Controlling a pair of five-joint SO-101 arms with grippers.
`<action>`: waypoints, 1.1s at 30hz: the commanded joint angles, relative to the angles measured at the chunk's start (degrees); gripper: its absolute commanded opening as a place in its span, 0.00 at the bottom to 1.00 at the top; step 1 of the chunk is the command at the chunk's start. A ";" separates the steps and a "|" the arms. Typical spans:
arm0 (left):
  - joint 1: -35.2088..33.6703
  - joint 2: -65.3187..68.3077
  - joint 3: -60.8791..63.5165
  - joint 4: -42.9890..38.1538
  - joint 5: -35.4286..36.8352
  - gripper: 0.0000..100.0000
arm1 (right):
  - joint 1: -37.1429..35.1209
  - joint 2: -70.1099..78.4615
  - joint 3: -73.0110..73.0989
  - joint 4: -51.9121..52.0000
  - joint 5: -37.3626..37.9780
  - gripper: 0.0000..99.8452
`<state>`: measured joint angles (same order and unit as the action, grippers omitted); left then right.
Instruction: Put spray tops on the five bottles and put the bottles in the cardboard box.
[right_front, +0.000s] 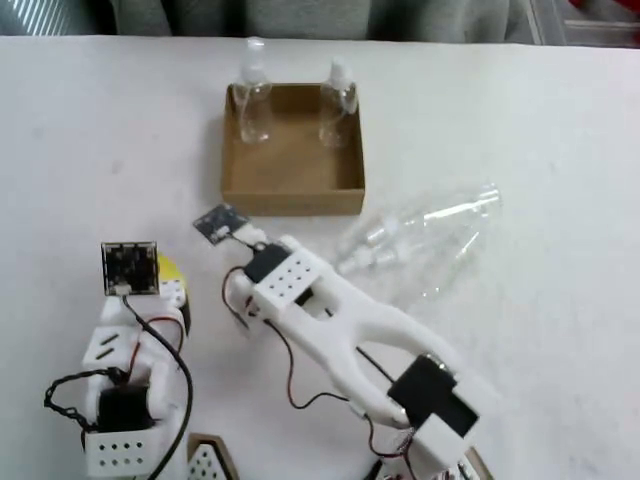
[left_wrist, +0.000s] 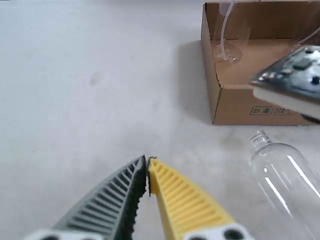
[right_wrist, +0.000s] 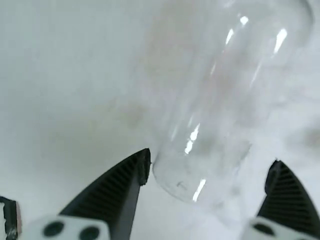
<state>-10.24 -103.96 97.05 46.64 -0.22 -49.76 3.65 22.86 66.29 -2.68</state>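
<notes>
The cardboard box (right_front: 292, 190) stands at the table's middle back, with two clear bottles (right_front: 252, 100) (right_front: 337, 98) upright inside, spray tops on. My right gripper (right_wrist: 207, 172) is open, its black fingers (right_wrist: 122, 182) on either side of the base end of a clear bottle (right_wrist: 220, 95) lying on the table. The left wrist view shows a bottle (left_wrist: 287, 175) lying with a bare open neck, below the right arm's camera board (left_wrist: 292, 75). My left gripper (left_wrist: 148, 167) is shut and empty, low over the bare table to the left of the box (left_wrist: 250, 75).
Right of the box lies a cluster of clear bottles (right_front: 425, 240) with spray tops, pointing toward the right arm (right_front: 330, 310). The left arm (right_front: 130, 340) sits at the front left. The table's back left and far right are bare white surface.
</notes>
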 joint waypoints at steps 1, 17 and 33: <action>0.66 -0.75 -0.09 0.00 -0.35 0.03 | -0.04 -6.55 -1.23 3.12 2.29 0.33; 0.40 -0.75 -3.78 0.44 -0.35 0.03 | 17.19 -12.79 -1.14 9.27 3.43 0.03; 2.07 5.49 -26.64 11.87 -0.26 0.03 | 36.79 -17.63 -0.97 12.26 3.43 0.02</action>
<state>-9.54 -103.78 76.92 58.15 -0.22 -15.30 -11.82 22.86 78.77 -0.13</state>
